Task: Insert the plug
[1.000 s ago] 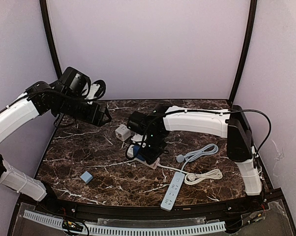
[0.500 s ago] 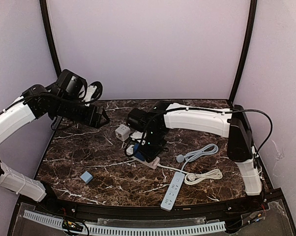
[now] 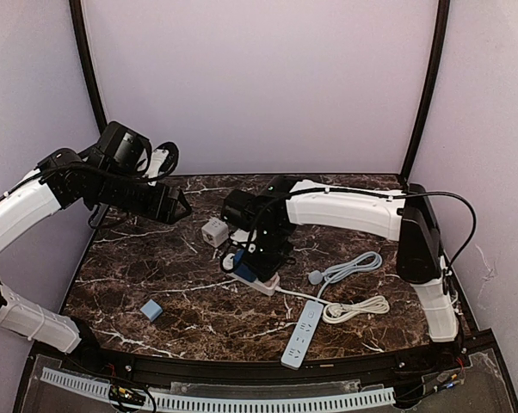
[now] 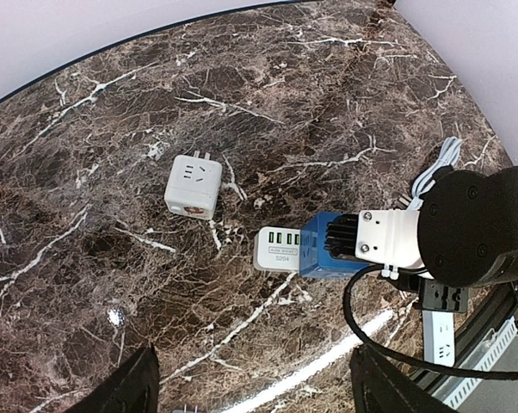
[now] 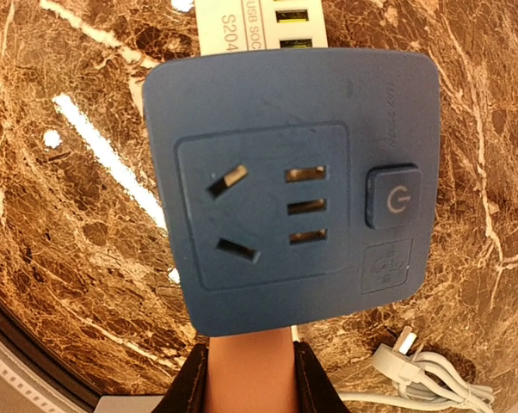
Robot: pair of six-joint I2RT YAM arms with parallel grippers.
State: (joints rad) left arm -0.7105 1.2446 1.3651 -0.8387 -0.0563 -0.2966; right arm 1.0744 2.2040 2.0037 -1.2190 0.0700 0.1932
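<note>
Find the blue adapter plug (image 5: 293, 198) directly beneath the right gripper (image 3: 261, 251), seated on the short USB power strip (image 4: 276, 249). Cannot tell if clenched on it or merely pressing. See the left gripper (image 4: 255, 391) spread wide on nothing, plug well ahead of its fingertips (image 4: 134, 387). Expect rigid, light, smooth plastic, prongs hidden; pinch opposite flat sides, clear of the power button (image 5: 394, 196). Count one blue plug, a second, long power strip (image 3: 302, 334), one white cube adapter (image 4: 193, 183), one pale-blue block (image 3: 151, 310), one grey cable (image 3: 349, 268), one white coiled cable (image 3: 360, 307).
</note>
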